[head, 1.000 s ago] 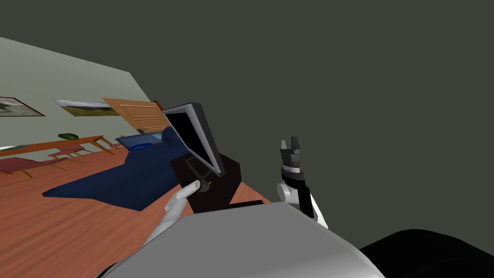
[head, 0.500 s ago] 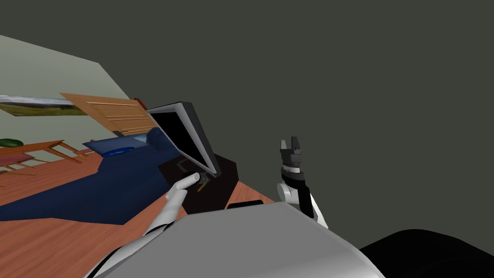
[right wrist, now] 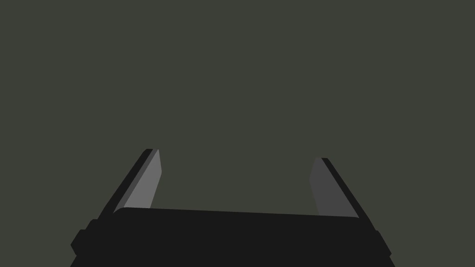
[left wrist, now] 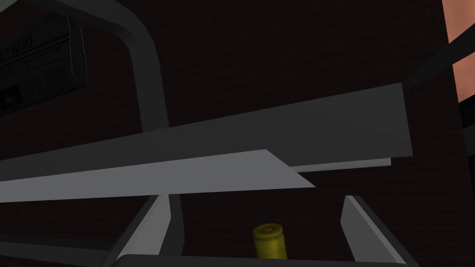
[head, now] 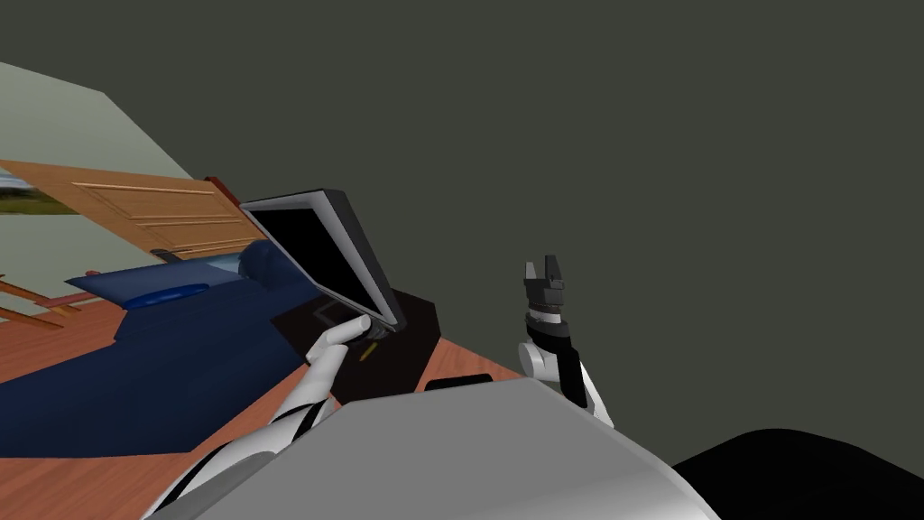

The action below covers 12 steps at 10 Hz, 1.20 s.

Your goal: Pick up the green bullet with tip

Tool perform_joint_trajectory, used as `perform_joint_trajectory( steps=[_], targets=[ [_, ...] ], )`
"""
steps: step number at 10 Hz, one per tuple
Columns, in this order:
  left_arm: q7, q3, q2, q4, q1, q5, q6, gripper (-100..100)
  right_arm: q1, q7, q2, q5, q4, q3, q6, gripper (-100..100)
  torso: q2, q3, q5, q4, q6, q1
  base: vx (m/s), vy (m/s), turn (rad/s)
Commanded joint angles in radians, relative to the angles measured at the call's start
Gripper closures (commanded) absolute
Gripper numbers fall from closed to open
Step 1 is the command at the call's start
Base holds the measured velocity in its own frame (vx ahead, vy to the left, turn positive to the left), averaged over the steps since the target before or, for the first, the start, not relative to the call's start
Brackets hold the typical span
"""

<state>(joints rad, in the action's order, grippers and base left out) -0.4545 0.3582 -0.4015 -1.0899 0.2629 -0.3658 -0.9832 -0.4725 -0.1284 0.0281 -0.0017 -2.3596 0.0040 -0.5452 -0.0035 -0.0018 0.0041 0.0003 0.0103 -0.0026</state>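
Hovering my left end effector (left wrist: pixel 255 197) wide open over the dark table (left wrist: pixel 278 51), yellow-green bullet (left wrist: pixel 268 241) sitting between its fingers (left wrist: pixel 150 227), just under the monitor (head: pixel 316 253) edge. My right end effector (right wrist: pixel 237 155) is open too, raised.

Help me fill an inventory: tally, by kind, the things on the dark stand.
Screen: 1
Black boxy object with lettering: 1
Yellow-green bullet: 1
Total: 3

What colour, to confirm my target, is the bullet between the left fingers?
Yellowish green bullet, orange-brown end; left wrist view shows it best.
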Motion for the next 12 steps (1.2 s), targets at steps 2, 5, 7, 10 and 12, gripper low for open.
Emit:
perform_joint_trajectory(
  steps=[2, 5, 7, 10, 12],
  targets=[
    [-0.013, 0.01, -0.029, -0.002, 0.047, 0.013, -0.064, -100, 0.0, 0.0, 0.0, 0.0, 0.0, 0.0, 0.0, 0, -0.001, 0.001, -0.003, 0.003, 0.004, -0.005, -0.04, -0.028, -0.134],
    [-0.032, 0.033, -0.067, 0.045, 0.08, 0.026, -0.119, -100, 0.0, 0.0, 0.0, 0.0, 0.0, 0.0, 0.0, 0, -0.012, 0.001, -0.012, 0.013, 0.018, -0.014, 0.006, -0.015, -0.083],
    [-0.036, 0.044, -0.075, 0.093, 0.079, 0.035, -0.122, -100, 0.0, 0.0, 0.0, 0.0, 0.0, 0.0, 0.0, 0, -0.02, -0.003, -0.013, 0.013, 0.019, -0.014, 0.099, 0.007, 0.059],
    [-0.037, 0.053, -0.078, 0.132, 0.073, 0.043, -0.12, -100, 0.0, 0.0, 0.0, 0.0, 0.0, 0.0, 0.0, 0, -0.017, -0.002, -0.013, 0.013, 0.019, -0.014, 0.033, 0.002, 0.045],
    [-0.038, 0.057, -0.079, 0.153, 0.07, 0.048, -0.118, -100, 0.0, 0.0, 0.0, 0.0, 0.0, 0.0, 0.0, 0, -0.017, -0.002, -0.013, 0.013, 0.019, -0.015, 0.034, -0.007, 0.051]
  ],
)
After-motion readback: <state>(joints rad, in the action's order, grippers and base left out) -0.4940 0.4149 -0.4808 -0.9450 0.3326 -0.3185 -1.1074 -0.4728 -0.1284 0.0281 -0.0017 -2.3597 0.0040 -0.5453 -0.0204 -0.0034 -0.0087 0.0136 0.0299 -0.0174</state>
